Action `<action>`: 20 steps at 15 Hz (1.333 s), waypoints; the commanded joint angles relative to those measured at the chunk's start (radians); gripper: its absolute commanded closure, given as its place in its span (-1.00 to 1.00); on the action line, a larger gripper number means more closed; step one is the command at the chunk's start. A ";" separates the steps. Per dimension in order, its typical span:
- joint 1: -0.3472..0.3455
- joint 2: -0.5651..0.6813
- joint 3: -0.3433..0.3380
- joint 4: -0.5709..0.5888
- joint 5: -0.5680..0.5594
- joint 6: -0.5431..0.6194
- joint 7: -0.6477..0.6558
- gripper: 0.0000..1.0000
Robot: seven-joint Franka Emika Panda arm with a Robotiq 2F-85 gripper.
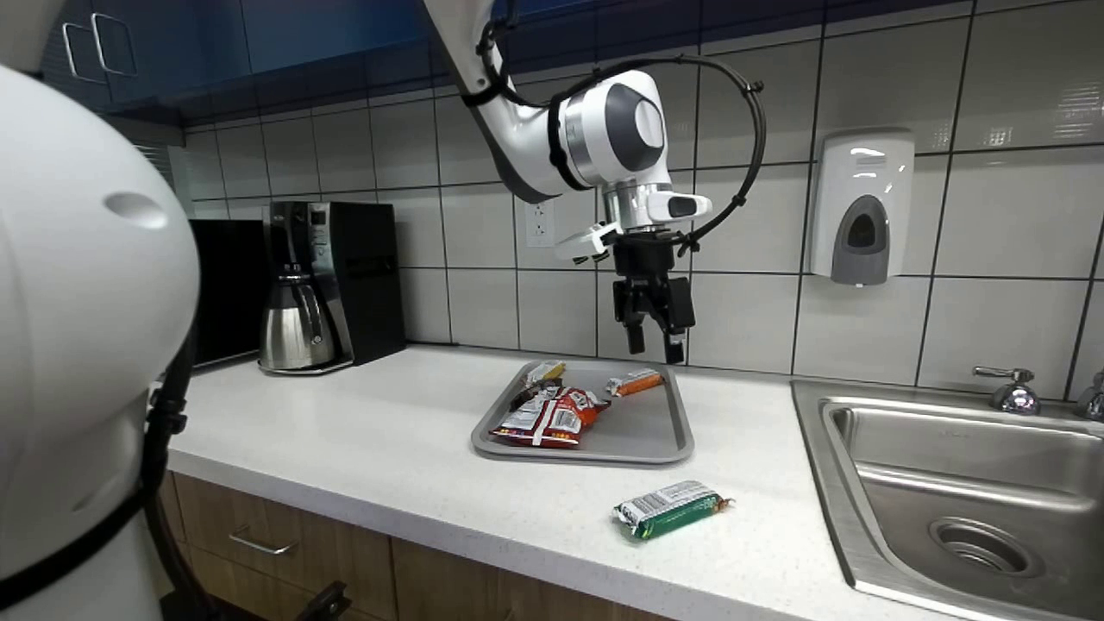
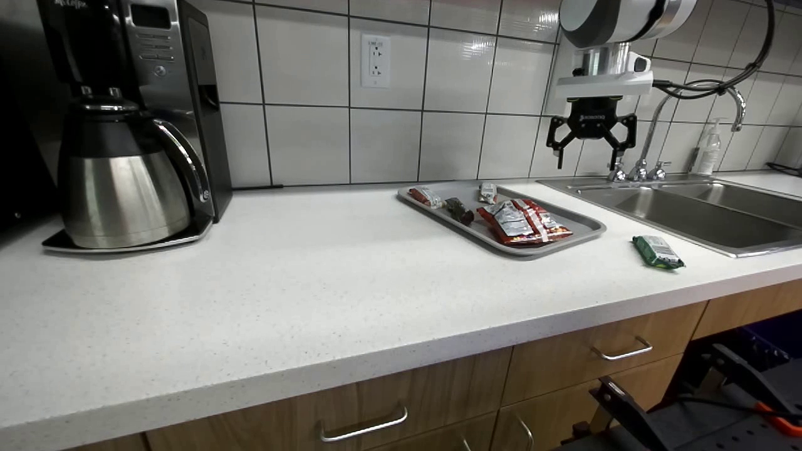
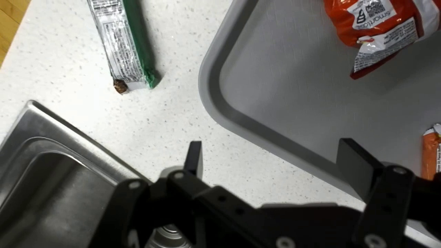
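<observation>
My gripper (image 1: 655, 349) is open and empty, in the air above the back of the counter. In the wrist view its fingers (image 3: 270, 155) stand wide apart over the edge of a grey tray (image 3: 293, 86). The tray (image 1: 638, 435) bears a red chip bag (image 1: 552, 418), an orange-wrapped bar (image 1: 638, 382), a yellow-ended packet (image 1: 545, 373) and a dark packet (image 2: 459, 210). The orange bar (image 3: 431, 155) is partly cut off in the wrist view. A green and silver bar (image 1: 673, 509) lies on the counter outside the tray; it also shows in the wrist view (image 3: 120, 44).
A steel sink (image 1: 824, 483) with a faucet (image 2: 648, 138) is set into the counter beside the tray. A coffee maker (image 2: 200, 113) with a steel carafe (image 2: 125, 194) stands at the other end. A soap dispenser (image 1: 862, 207) hangs on the tiled wall behind.
</observation>
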 commanded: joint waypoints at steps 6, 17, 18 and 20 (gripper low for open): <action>-0.033 -0.019 0.024 -0.019 0.000 0.006 -0.012 -1.00; -0.104 -0.132 0.011 -0.167 0.012 0.019 -0.116 -1.00; -0.110 -0.142 0.012 -0.184 0.012 0.020 -0.127 -1.00; -0.121 -0.162 0.013 -0.214 0.011 0.023 -0.151 -1.00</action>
